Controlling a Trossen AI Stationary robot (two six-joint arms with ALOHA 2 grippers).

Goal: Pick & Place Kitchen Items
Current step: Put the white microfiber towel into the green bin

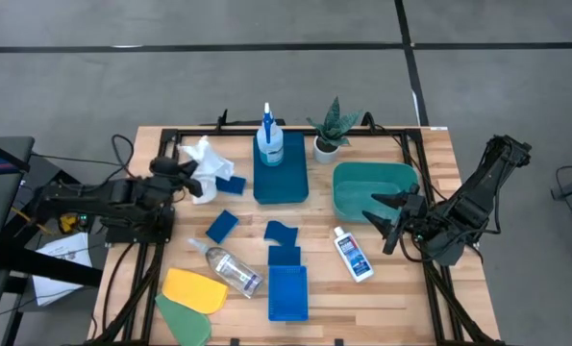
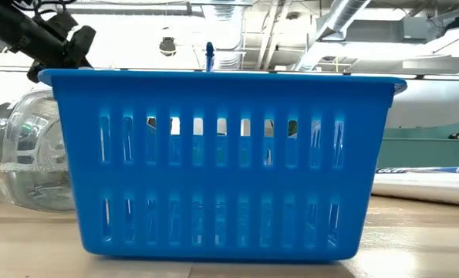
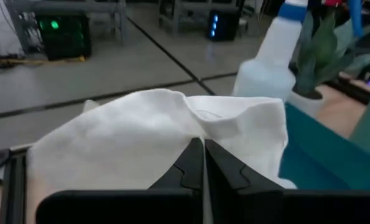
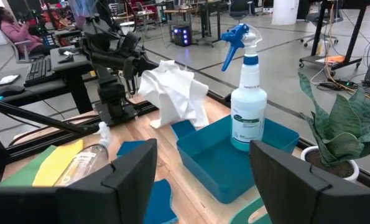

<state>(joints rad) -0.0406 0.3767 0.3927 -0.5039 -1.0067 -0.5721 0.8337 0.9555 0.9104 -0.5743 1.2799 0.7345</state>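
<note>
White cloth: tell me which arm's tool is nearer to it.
Left. The left tool is shut on the white cloth, lifting it near the table's far left corner. The right tool, open, is across the table beside the teal tub.

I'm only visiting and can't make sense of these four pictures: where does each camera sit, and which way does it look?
High view: above the table, looking down at a slant; both arms show, left gripper shut on the white cloth, right gripper open near the teal tub.
Low view: at tabletop height, facing a blue basket; part of an arm shows above it.
Left wrist view: on the left arm, its shut fingers pinching the cloth.
Right wrist view: on the right arm, its fingers apart.
Shared: both wrist views show the spray bottle.
</note>
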